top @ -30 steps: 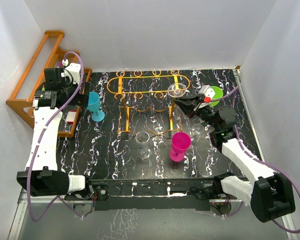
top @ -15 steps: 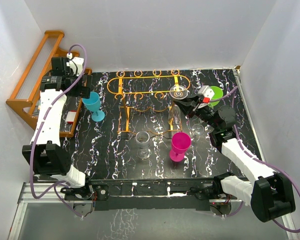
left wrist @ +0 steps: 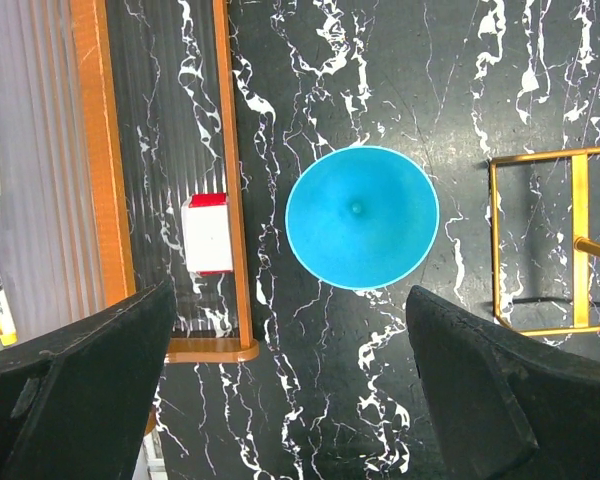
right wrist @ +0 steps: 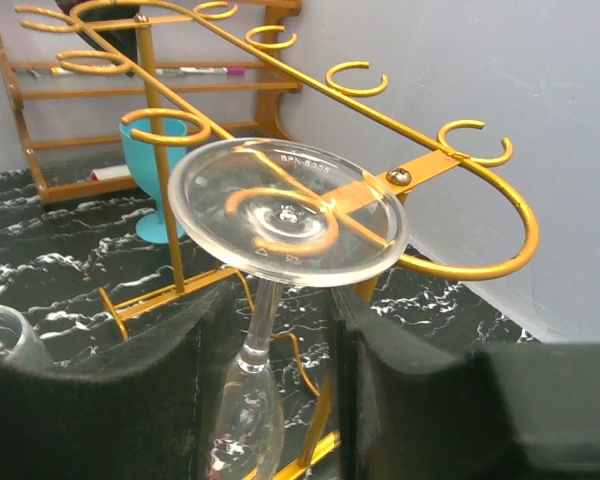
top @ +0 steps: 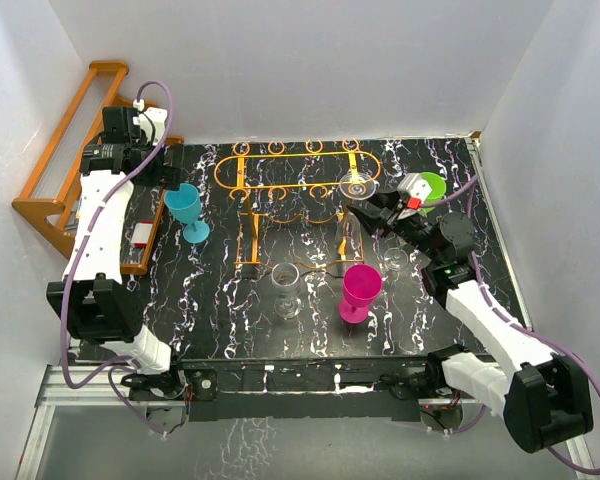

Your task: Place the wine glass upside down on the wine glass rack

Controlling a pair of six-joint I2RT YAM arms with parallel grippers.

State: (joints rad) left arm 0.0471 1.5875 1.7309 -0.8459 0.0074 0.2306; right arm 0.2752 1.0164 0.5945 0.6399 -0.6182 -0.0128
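A clear wine glass (top: 355, 182) hangs upside down at the right end of the orange wire rack (top: 300, 187). Its round base (right wrist: 288, 212) rests on top of a rail (right wrist: 430, 165), with stem and bowl hanging below. My right gripper (top: 366, 212) is open, its fingers either side of the stem and bowl (right wrist: 283, 330). The left pad is close to the bowl and the right pad stands apart. My left gripper (top: 172, 178) is open and empty (left wrist: 290, 300), high above a blue goblet (left wrist: 362, 217).
A pink goblet (top: 361, 285) and two upright clear glasses (top: 287, 278) (top: 395, 262) stand near the rack's legs. A green object (top: 433, 186) lies behind my right gripper. The orange wooden shelf (top: 70, 175) with a white-and-red box (left wrist: 208, 235) stands at the left.
My left arm shifted a little toward the far side, above the blue goblet. My right arm shifted slightly; the glass stays on the rack.
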